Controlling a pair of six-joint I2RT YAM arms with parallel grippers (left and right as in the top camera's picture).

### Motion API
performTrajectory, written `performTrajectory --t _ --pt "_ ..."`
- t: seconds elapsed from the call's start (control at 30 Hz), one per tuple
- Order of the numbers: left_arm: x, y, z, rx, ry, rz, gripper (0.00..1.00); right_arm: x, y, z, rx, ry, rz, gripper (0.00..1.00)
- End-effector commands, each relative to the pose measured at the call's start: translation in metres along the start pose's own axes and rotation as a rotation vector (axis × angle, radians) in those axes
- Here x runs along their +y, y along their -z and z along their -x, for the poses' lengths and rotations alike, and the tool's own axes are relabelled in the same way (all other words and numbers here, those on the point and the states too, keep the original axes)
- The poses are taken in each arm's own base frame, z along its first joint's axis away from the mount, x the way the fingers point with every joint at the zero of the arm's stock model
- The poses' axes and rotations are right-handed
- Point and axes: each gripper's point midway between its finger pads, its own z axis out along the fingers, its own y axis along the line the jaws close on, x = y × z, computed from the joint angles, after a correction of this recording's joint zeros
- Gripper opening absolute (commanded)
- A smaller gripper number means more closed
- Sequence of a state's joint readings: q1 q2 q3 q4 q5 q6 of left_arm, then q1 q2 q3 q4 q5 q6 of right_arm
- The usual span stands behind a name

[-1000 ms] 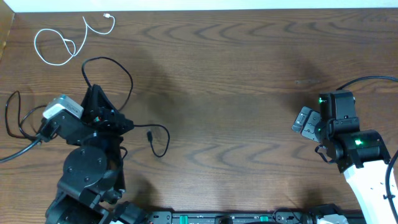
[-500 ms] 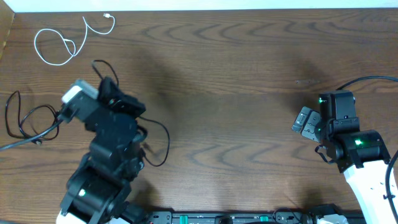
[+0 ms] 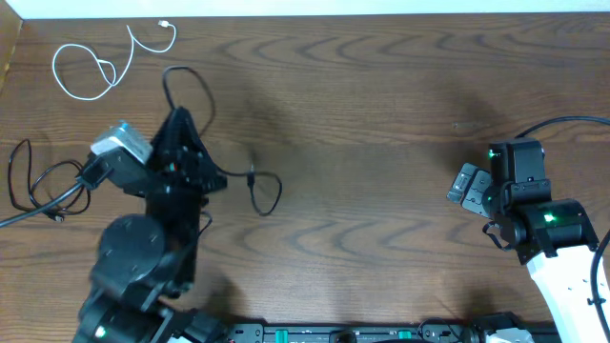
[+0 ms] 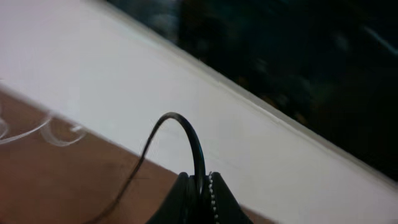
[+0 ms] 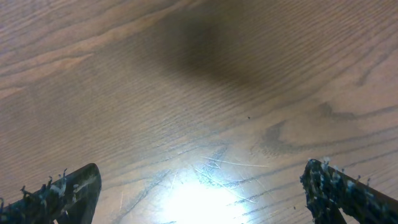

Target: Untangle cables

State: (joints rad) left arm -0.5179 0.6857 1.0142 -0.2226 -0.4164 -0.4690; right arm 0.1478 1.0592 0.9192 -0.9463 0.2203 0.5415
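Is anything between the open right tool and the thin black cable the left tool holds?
Nothing visible: only brown wooden table separates the right tool from the thin black cable pinched in the left tool.

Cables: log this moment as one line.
left gripper: shut on black cable | right gripper: open, empty | white cable: loose, far left | other black cable: left edge, apart

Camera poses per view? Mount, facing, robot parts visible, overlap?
Overhead: above the table, looking straight down; left arm, right arm show.
Left wrist: on left arm, facing the far table edge; left fingers shut on a black cable.
Right wrist: on right arm, facing bare wood; right fingers open at lower corners.
Shared: overhead and left wrist both show the white cable.
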Motion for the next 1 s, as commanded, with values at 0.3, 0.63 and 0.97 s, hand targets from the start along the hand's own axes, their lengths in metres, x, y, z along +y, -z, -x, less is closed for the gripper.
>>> performTrajectory --t 0.3,0.63,0.97 --pt "-0.084 0.031 -0.006 0.071 -0.204 -0.508 0.08 -0.003 0.001 0.002 -0.011 -0.019 -0.007 0.99" --pt "-0.071 0.024 0.003 0.015 -0.271 -0.414 0.08 -0.003 0.001 0.002 -0.011 -0.019 -0.007 0.99" --pt "-0.049 0.017 0.006 0.01 -0.215 -0.283 0.07 -0.003 0.001 0.002 -0.011 -0.019 -0.007 0.99"
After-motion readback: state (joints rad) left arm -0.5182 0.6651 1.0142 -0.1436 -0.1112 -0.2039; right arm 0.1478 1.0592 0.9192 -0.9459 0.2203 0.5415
